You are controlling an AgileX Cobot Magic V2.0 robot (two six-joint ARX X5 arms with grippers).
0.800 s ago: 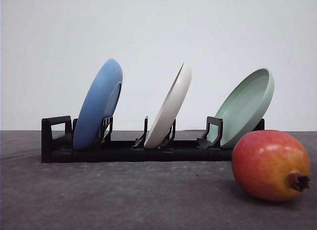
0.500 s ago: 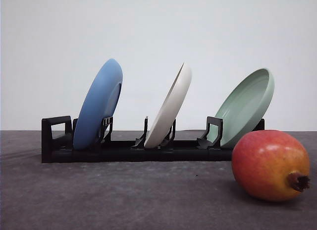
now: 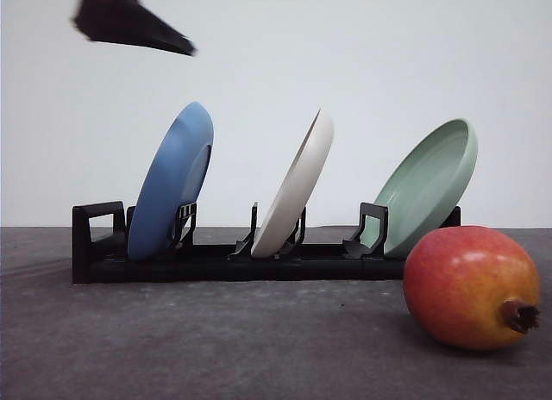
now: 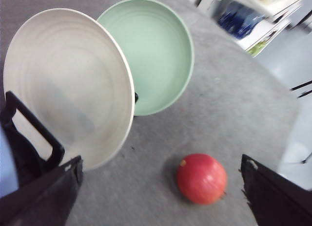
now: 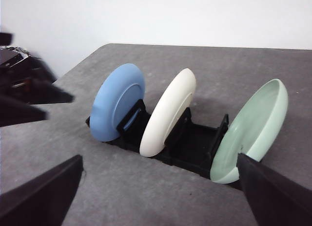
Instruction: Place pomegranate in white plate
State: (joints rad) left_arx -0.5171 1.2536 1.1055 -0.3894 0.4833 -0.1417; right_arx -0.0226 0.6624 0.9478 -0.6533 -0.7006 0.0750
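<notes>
Three plates stand in the rack (image 3: pixel 216 264); the white plate (image 3: pixel 297 189) is the middle one, the pomegranate (image 3: pixel 470 286) on the table near the green plate (image 3: pixel 429 184). Both grippers, left (image 4: pixel 161 197) and right (image 5: pixel 158 197), gape wide, empty. I'd lift the plate out first, gently

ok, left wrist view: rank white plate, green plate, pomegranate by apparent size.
1. white plate, largest, though it stands nearer the camera, which inflates it.
2. green plate, slightly smaller in frame; the true sizes of the two plates may be alike.
3. pomegranate, clearly smallest.
</notes>
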